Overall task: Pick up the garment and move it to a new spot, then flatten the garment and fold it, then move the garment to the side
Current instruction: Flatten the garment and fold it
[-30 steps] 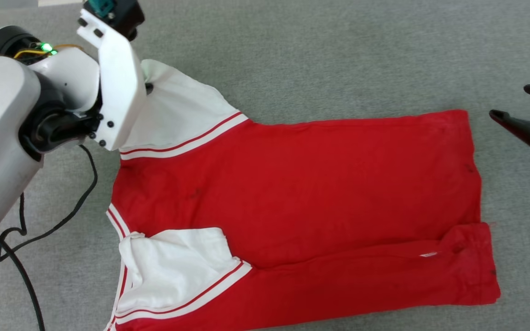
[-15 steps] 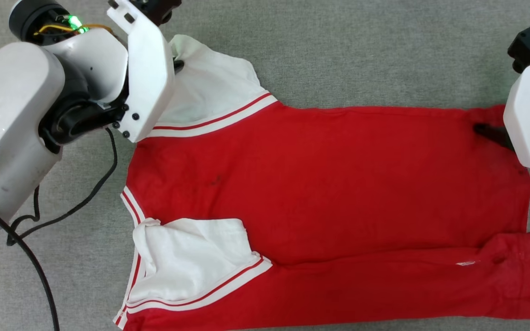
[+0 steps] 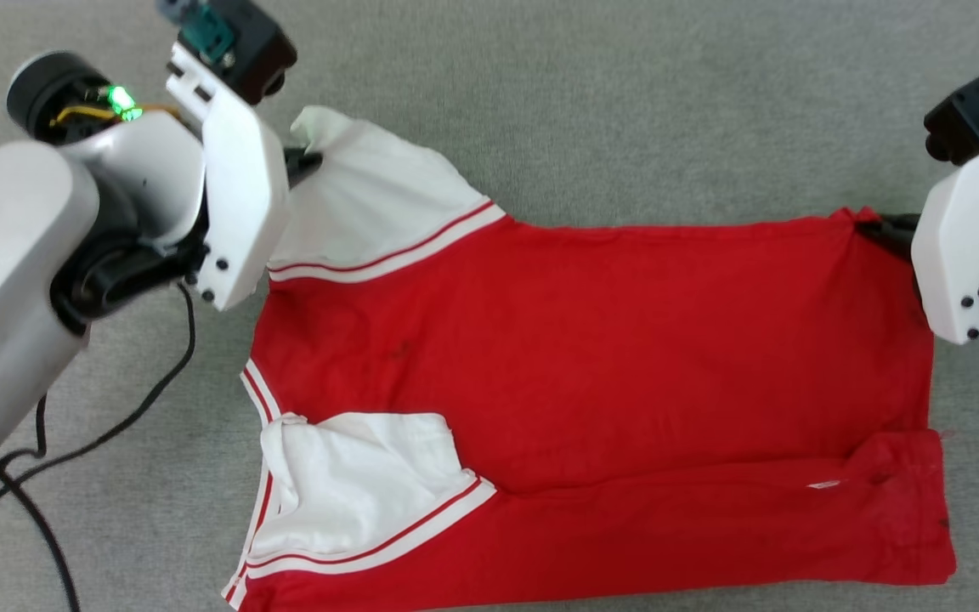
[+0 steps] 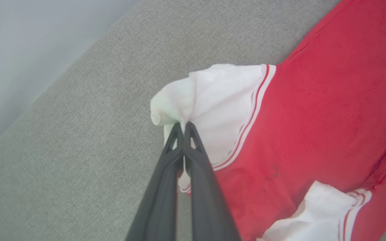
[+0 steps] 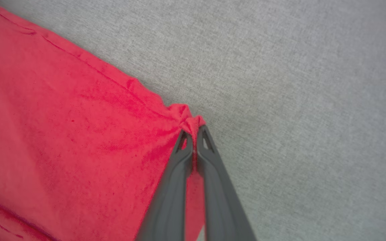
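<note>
The garment (image 3: 591, 340) is a red shirt with white, stripe-trimmed sleeves, spread plain side up on grey fabric; its near long edge is folded over the body. My left gripper (image 3: 307, 159) is shut on the far white sleeve (image 4: 213, 110), whose cloth bunches at the tips of my left gripper (image 4: 183, 125). At the far right corner of the hem, my right gripper (image 3: 868, 228) is shut on the red cloth, and that corner (image 5: 188, 117) puckers between the closed fingers of my right gripper (image 5: 193, 132). The near sleeve (image 3: 353, 484) lies folded onto the body.
A black cable (image 3: 116, 425) trails from my left arm across the grey surface (image 3: 625, 102) at the lower left. In the left wrist view a pale wall or floor strip (image 4: 28, 43) runs beyond the surface's edge.
My right gripper came in from the right, reached the hem's far corner and shut on it. The left gripper stays shut on the sleeve. The head camera shifted between frames.
</note>
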Tool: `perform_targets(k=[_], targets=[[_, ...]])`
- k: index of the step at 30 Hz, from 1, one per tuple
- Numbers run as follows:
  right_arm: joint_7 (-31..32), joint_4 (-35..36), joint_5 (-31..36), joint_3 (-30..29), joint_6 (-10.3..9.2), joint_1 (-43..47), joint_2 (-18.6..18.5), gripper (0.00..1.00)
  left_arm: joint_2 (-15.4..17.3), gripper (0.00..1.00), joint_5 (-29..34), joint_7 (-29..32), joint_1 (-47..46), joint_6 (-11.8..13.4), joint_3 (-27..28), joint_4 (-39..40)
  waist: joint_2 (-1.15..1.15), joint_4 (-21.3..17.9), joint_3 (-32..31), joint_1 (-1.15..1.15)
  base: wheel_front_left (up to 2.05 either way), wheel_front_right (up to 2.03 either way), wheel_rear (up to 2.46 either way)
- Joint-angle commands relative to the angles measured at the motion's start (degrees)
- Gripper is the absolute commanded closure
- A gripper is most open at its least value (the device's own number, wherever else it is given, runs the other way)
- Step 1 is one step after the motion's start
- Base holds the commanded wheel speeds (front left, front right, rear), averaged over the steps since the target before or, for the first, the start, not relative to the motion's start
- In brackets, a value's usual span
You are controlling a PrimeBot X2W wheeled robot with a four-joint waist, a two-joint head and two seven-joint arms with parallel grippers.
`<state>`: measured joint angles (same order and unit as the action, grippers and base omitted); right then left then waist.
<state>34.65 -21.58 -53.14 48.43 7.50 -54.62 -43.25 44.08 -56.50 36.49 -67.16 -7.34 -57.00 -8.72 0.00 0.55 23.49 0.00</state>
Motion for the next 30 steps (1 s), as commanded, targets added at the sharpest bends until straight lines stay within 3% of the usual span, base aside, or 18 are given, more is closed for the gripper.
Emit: perform_targets(k=[1, 7, 13, 22, 30], targets=[[-1.78, 1.04, -0.62, 0.70, -0.02, 1.79, -0.92, 1.00, 1.30, 1.00, -0.44, -0.95, 2.23, -0.04, -0.06, 1.13, 0.00, -0.38, -3.21, 0.00, 0.00, 0.00, 0.00], [-5.92, 3.78, -2.14, 2.46, -0.02, 5.01, -3.73, 1.00, 4.75, 1.00, -1.25, -3.06, 7.59, 1.52, -0.61, 5.79, 0.00, -0.44, -7.15, 0.00, 0.00, 0.00, 0.00], [-9.41, 6.42, -3.58, 3.73, -0.02, 10.62, -6.73, 1.00, 9.06, 1.00, -2.39, -4.52, 15.18, 4.98, -2.00, 12.67, 0.00, -0.51, -11.03, 0.00, 0.00, 0.00, 0.00], [-13.87, 8.08, -5.47, 3.94, -0.02, 20.73, -7.60, 1.00, 13.98, 1.00, -5.30, -6.18, 28.11, 9.20, -6.70, 19.13, 0.00, -0.48, -13.87, 0.00, 0.00, 0.00, 0.00], [-15.29, 5.81, -6.61, 2.84, -0.02, 27.54, -5.08, 1.00, 12.08, 1.00, -6.30, -10.01, 35.58, 10.43, -10.00, 16.09, 0.00, -0.59, -13.00, 0.00, 0.00, 0.00, 0.00]])
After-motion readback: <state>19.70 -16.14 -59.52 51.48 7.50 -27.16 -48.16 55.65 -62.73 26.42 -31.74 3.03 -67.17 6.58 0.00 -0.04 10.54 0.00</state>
